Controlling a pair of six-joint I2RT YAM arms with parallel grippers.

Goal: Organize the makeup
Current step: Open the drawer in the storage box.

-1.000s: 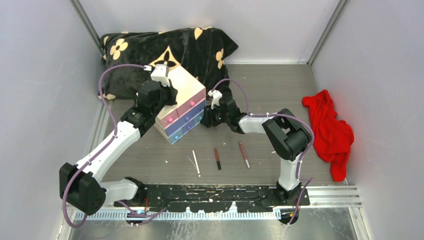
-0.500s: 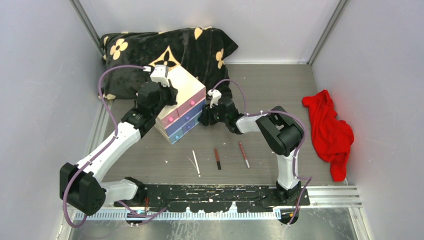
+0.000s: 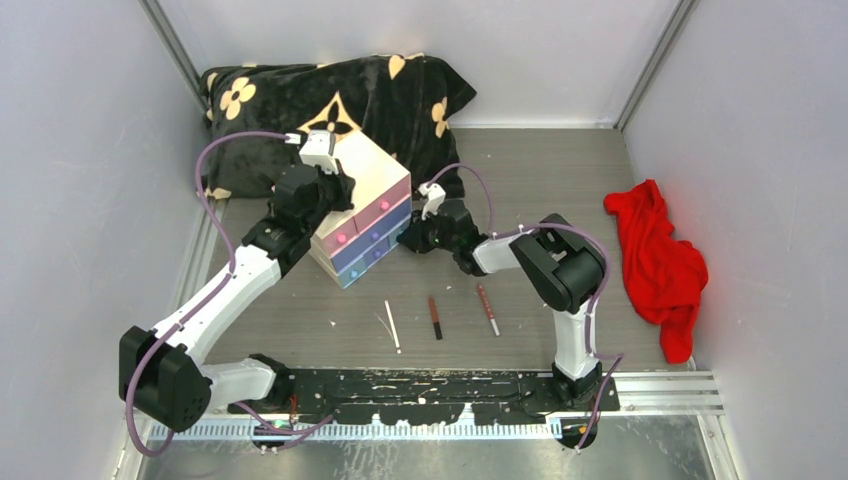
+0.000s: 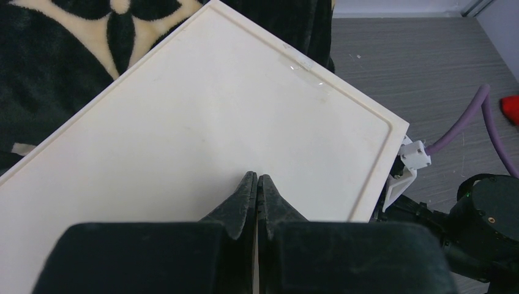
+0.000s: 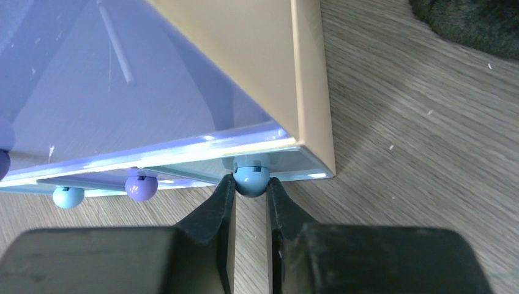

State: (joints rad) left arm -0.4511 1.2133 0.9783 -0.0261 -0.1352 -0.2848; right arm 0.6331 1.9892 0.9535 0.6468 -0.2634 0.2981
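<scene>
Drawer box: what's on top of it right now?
Only the shut left gripper, tips down on the bare cream top. The patch under the gripper body is hidden.

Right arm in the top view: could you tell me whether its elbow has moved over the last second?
Yes: the right arm's elbow has swung left, away from the red cloth.

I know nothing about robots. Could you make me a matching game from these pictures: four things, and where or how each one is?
1. left gripper
2. right gripper
3. red cloth
4. white pencil

A. crumpled at the right side of the table
B. shut, over the top of the cream box
C. lying on the table, in front of the box
D. closed on a light blue knob

Pairs: 1-B, 2-D, 3-A, 4-C
</scene>
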